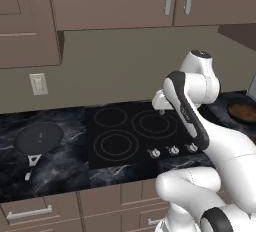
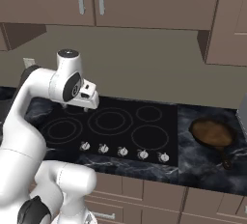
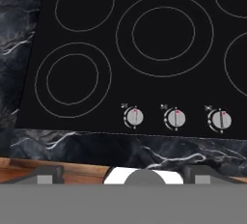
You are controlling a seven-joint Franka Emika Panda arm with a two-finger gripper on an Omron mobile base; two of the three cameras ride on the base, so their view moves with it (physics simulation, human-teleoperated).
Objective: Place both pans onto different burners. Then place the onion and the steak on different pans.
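Left base view, L to R: dark pan (image 1: 38, 138) sits on the marble counter (image 1: 55, 176) left of the cooktop (image 1: 135, 133), handle toward the front edge; burners (image 1: 115, 144) all bare; brown pan (image 1: 242, 112) on the counter at far right, partly behind the arm. Gripper (image 1: 161, 107) hangs above the cooktop's back-left rings, jaws spread wide w/ nothing between them. Hand view looks down on rings and knobs (image 3: 177, 118).
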